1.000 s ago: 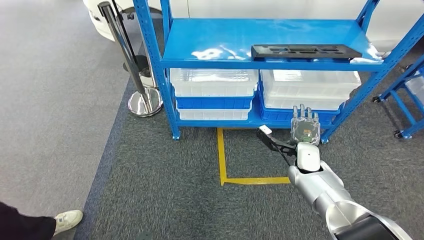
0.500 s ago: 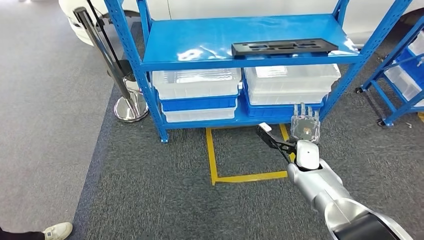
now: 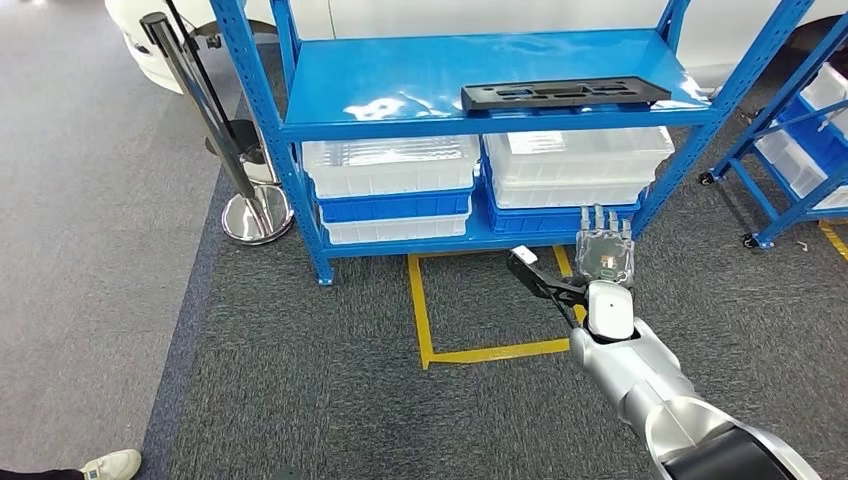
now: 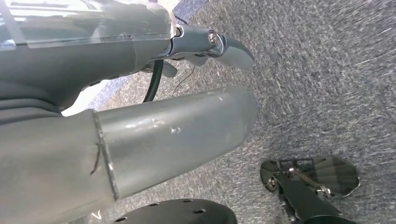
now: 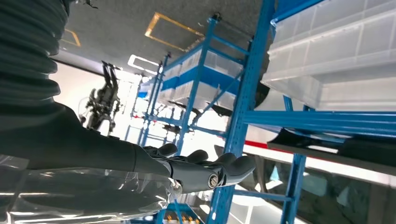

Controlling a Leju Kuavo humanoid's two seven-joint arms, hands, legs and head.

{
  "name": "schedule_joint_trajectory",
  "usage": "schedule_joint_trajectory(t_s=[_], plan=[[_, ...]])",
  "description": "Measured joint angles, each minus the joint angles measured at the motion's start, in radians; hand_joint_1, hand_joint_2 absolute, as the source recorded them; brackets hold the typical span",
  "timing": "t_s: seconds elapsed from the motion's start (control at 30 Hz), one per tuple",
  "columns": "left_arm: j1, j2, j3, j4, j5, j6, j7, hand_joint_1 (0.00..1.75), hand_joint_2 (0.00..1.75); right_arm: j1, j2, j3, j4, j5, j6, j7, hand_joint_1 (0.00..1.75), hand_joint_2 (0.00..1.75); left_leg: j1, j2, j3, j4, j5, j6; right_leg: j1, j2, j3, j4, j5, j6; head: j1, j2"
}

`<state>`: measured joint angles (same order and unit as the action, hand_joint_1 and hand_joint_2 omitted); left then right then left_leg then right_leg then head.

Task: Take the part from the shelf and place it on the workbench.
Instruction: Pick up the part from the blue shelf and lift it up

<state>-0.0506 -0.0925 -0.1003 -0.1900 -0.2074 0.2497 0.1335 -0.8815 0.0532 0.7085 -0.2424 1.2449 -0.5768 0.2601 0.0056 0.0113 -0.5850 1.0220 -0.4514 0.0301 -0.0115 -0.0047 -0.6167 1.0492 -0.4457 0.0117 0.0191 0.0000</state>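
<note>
Shelf (image 3: pixel 500 70): blue metal rack at the far side of the scene, on grey carpet, with a flat blue top level and a lower level under it.
Part (image 3: pixel 565 94): long, flat black piece with slots, lying on the right half of the top level, near its front edge.
Bins (image 3: pixel 390 165): clear plastic boxes with blue bases, stacked on the lower level, one stack left and one right, below the part.
Right hand (image 3: pixel 604 252): raised in front of the rack's lower right corner, palm flat, fingers straight and slightly apart, wrist camera sticking out to the left on its black bracket; it holds nothing and is well below the part.
Right arm (image 3: pixel 640 375): silver, reaching in from the near right.
Left hand (image 4: pixel 140 79): seen close from its wrist camera over grey carpet; thumb and fingers extended, with nothing between them.
Floor tape (image 3: pixel 440 310): yellow lines on the carpet just near of the rack.
Stanchion (image 3: pixel 255 210): chrome-based post left of the rack.
Shoe (image 3: pixel 110 465): a person's white shoe at the near left edge.
</note>
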Motion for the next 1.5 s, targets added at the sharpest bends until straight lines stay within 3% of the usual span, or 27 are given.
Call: schedule_joint_trajectory(t_s=[0.13, 0.5, 0.83, 1.27, 1.5], plan=[[0.0, 0.0, 0.0, 0.0, -0.016, 0.0, -0.001, 0.0, 0.0, 0.012, 0.004, 0.0, 0.0, 0.061, -0.065, -0.028, 0.0, 1.75, -0.005, 0.001, -0.002, 0.0, 0.0, 0.006, 0.004, 0.002, 0.004, -0.014, -0.002, -0.008, -0.001, 0.0], [-0.001, 0.0, -0.006, 0.0, -0.043, 0.007, -0.005, 0.0, 0.0, 0.031, 0.045, -0.009, -0.085, 0.186, -0.115, -0.113, 0.0, 1.75, -0.003, 0.003, 0.002, -0.011, 0.006, -0.011, 0.007, 0.003, 0.002, -0.012, -0.003, -0.019, -0.001, 0.0], [-0.001, 0.0, -0.006, 0.001, -0.045, 0.013, -0.009, 0.0, 0.0, 0.051, 0.081, -0.052, -0.17, 0.226, -0.115, -0.163, 0.0, 1.75, -0.004, 0.002, 0.001, -0.009, 0.006, -0.014, 0.006, 0.003, 0.002, -0.012, -0.003, -0.019, -0.001, 0.0], [-0.001, 0.0, -0.006, 0.001, -0.058, 0.013, -0.011, 0.0, 0.0, 0.056, 0.092, -0.124, -0.156, 0.224, -0.115, -0.176, 0.0, 1.75, -0.005, 0.002, -0.001, -0.006, 0.005, -0.013, 0.004, 0.003, 0.002, -0.012, -0.002, -0.016, -0.001, 0.0], [-0.001, 0.001, -0.006, 0.001, -0.07, 0.013, -0.009, 0.0, 0.0, 0.055, 0.092, -0.153, -0.126, 0.221, -0.115, -0.17, 0.0, 1.75, -0.011, 0.002, -0.005, 0.002, 0.002, -0.006, -0.002, 0.002, 0.002, -0.014, 0.002, -0.01, -0.001, 0.0]])
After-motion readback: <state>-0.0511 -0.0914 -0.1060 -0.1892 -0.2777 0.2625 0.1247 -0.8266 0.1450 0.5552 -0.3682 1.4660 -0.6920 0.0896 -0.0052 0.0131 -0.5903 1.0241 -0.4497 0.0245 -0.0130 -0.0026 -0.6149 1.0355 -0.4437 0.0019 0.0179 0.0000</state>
